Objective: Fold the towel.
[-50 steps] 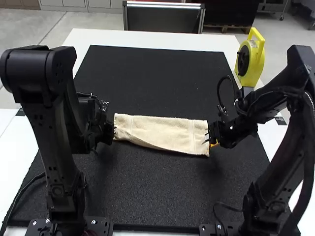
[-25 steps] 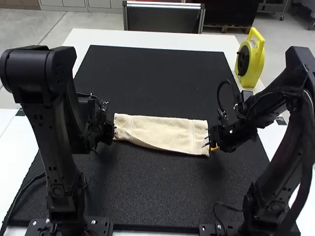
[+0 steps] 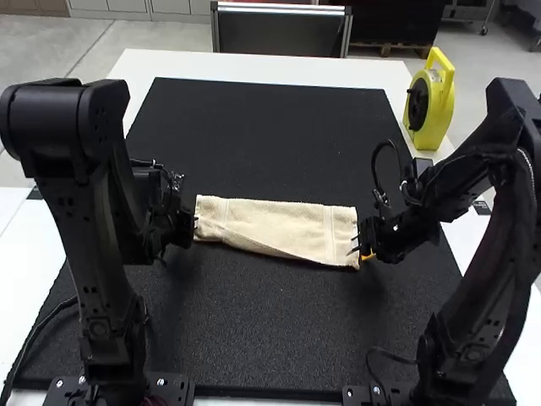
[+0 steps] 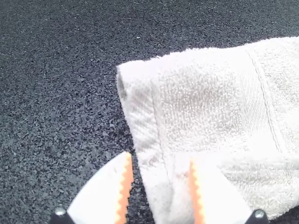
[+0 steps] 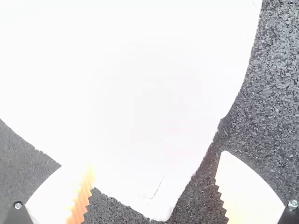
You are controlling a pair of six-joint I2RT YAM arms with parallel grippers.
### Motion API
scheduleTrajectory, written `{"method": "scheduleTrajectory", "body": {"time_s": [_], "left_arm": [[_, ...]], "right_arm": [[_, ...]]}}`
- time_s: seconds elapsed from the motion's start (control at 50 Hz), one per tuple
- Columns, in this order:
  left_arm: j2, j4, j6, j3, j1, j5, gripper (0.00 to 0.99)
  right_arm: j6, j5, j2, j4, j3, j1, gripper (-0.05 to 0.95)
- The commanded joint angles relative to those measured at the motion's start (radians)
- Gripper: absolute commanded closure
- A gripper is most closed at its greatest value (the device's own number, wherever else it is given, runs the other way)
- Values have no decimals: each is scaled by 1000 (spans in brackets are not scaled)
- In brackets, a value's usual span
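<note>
- A black mat point(image 3: 270, 338) lies on a white table point(image 3: 279, 66). Think of the mat as a clock, with twelve at the far side.
- A yellow thing with a handle point(image 3: 438, 110) stands up at about two o'clock, just past the mat.
- The cream towel point(image 3: 275, 227) lies by the middle of the clock. It is folded into a long, low strip, with one end to nine o'clock and the other to three, tipped a bit to four. A slanty edge runs along its six o'clock side.
- The left gripper point(image 3: 196, 222) is at the towel's nine o'clock end. Its fingers point(image 4: 100, 189) are spread, with the short edge of the towel going into the gap. It is not pinching anything.
- The right gripper point(image 3: 355, 239) is at the three o'clock end. Its fingers point(image 5: 247, 191) are spread wide, with a towel corner between them. They are not squeezing it.
- I can't tell if the fingers touch the towel.
</note>
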Motion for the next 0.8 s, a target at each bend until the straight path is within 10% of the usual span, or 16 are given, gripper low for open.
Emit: {"method": "scheduleTrajectory", "body": {"time_s": [0.0,0.48,0.78], "left_arm": [[9,6,-5,15,6,8,672],[15,1,-9,12,2,8,672],[32,9,-9,12,0,8,672]], "right_arm": [[19,-7,39,14,-7,41,315],[46,-30,87,38,-6,98,516],[50,-57,94,46,-7,95,920]]}}
